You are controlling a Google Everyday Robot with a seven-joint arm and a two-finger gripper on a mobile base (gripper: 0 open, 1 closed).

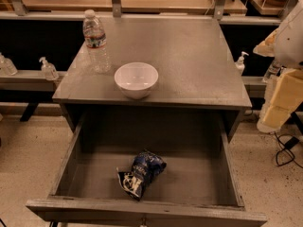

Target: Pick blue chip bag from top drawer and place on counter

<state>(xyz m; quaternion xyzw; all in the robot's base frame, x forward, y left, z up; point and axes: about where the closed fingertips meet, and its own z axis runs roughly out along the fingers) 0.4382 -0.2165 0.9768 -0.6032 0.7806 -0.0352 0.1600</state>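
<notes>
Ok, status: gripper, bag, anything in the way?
Gripper not in view; arm at right edge. Blue chip bag lying in open top drawer, front centre. Counter holds white bowl, water bottle; nothing over bag.

White lettering on blue chip bag point(142, 172) unreadable, bottle label point(94, 39) likewise; pincer point(275, 116) at right edge

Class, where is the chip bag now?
The chip bag lies in the drawer, near its front, below the bowl. The gripper is out of view; its arm shows at right.

glossy blue chip bag point(142, 173), worn wooden drawer point(66, 159), matt counter point(189, 65)
</notes>
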